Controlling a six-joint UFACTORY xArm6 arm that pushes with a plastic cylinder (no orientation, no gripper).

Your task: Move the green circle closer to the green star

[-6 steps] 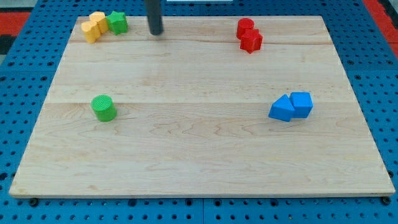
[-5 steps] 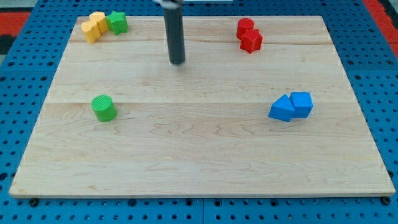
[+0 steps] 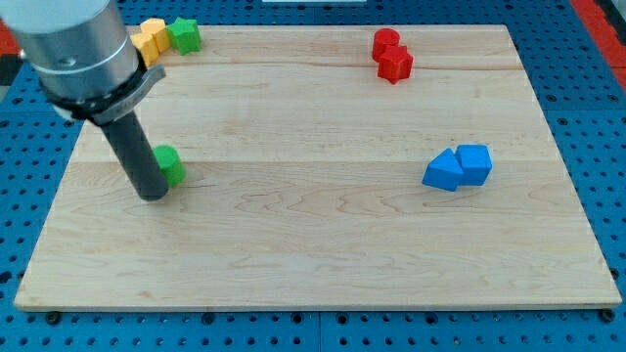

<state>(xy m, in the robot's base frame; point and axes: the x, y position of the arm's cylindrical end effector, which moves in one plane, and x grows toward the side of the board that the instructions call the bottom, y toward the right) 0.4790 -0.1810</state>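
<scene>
The green circle (image 3: 171,164), a short cylinder, stands at the board's left, partly hidden behind my rod. My tip (image 3: 153,194) rests on the board just below and left of the circle, touching or almost touching it. The green star (image 3: 183,35) lies at the view's top left, far above the circle. It sits against two yellow blocks (image 3: 149,39), which the arm's grey body partly covers.
Two red blocks (image 3: 392,56) sit together at the top right. A blue triangle-like block (image 3: 445,171) and a blue cube (image 3: 475,162) touch at the right. The wooden board (image 3: 323,244) lies on a blue pegboard.
My rod has swept from the top middle of the board down and left to the green circle. Only the circle has visibly moved, slightly up and to the right.
</scene>
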